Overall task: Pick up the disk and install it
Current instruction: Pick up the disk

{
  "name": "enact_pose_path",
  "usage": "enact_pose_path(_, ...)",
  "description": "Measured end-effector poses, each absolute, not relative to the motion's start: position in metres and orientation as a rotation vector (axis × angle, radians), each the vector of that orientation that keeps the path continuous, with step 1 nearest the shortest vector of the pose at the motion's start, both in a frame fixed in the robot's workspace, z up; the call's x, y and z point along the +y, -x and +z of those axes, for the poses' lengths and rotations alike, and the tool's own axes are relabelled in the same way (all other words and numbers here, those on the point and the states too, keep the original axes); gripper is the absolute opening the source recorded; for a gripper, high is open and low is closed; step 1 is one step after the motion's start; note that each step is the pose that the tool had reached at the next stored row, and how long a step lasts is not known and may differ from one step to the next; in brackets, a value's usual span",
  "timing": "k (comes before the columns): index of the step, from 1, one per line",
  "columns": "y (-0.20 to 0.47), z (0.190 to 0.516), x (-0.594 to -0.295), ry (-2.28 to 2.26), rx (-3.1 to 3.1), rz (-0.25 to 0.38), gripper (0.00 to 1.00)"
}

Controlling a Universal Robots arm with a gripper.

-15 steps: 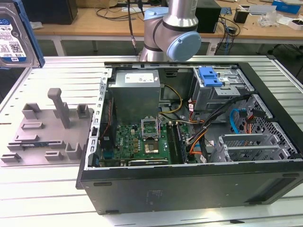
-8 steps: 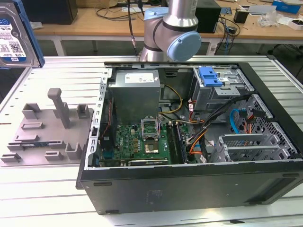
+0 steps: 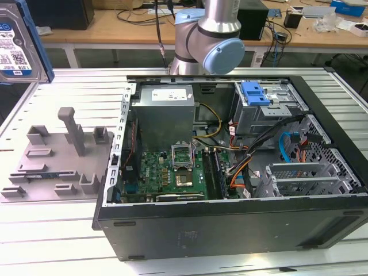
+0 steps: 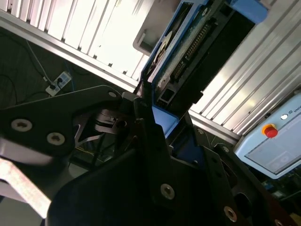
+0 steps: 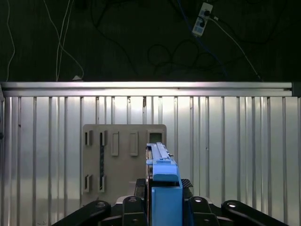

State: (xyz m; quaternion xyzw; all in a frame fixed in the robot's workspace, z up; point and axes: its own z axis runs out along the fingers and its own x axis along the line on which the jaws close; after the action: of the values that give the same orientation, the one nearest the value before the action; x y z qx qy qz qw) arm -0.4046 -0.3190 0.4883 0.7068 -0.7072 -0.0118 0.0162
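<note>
Ribbed metal table (image 3: 57,247) carries a grey fixture (image 3: 57,161) and an open PC case (image 3: 230,230). Disk (image 3: 17,40) is up off the table, high at the exterior view's left, above the fixture. In the first wrist view the disk (image 5: 162,169) sits between the fingers (image 5: 140,187), and the gripper (image 5: 162,190) is clamped on its blue carrier end. The disk stands on edge, its long axis running straight out past the fingertips. Fixture lies beyond the tips, well apart. Drive bay (image 3: 270,109) in the case is far off sideways, at the exterior view's right. Judged: picked, not installed.
</note>
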Motion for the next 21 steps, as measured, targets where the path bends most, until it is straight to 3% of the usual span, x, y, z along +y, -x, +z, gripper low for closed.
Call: enact_pose_path(21,0.358,0.493,-0.363,-2.195,-2.197,-0.042,0.36)
